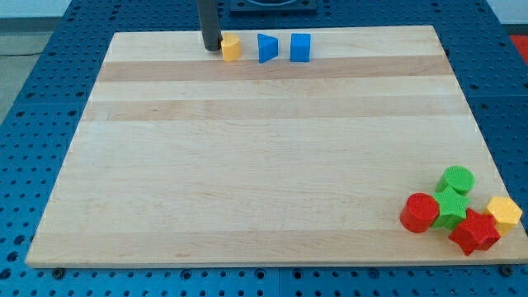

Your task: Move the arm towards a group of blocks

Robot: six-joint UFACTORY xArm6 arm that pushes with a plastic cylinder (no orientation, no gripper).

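Touching my tip (211, 48), yellow block (231, 47) hugs board (247, 165) top edge

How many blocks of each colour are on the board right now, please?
Yellow blocks: 2
Blue blocks: 2
Green blocks: 2
Red blocks: 2
Total: 8

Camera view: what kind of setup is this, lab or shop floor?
Most likely a robotics lab bench. A wooden board lies on a blue perforated table, with small coloured blocks on it, such as a yellow block; my tip is just at that block's left.
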